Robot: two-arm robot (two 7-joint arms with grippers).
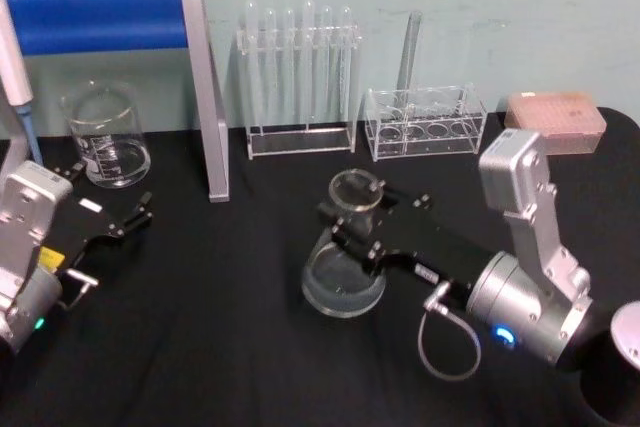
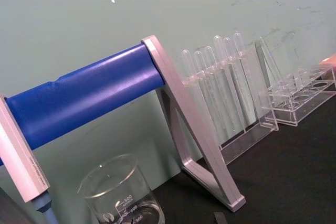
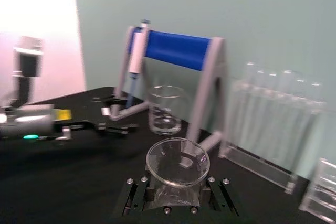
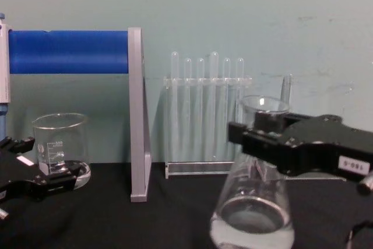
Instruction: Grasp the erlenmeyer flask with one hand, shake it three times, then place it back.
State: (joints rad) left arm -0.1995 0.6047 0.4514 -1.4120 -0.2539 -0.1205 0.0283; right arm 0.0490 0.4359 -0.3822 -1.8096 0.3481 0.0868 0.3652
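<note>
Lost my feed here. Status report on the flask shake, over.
Right hand shut on erlenmeyer flask neck. Left hand open, parked by beaker. Test tube rack behind, clear of flask.

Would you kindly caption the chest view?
Right gripper holds the erlenmeyer flask by its neck; left gripper rests beside the beaker.

Beaker (image 1: 105,137) beside blue-barred stand (image 1: 100,17) — test-tube rack (image 1: 298,87), second rack (image 1: 425,125), pink box (image 1: 555,122) along wall.

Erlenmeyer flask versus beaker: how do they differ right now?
The erlenmeyer flask is conical with a narrow neck; the beaker is straight-sided. The right pincer grips the flask's neck mid-table; the beaker stands free, back left, by the open left pincer. Both are clear, upright glass.
</note>
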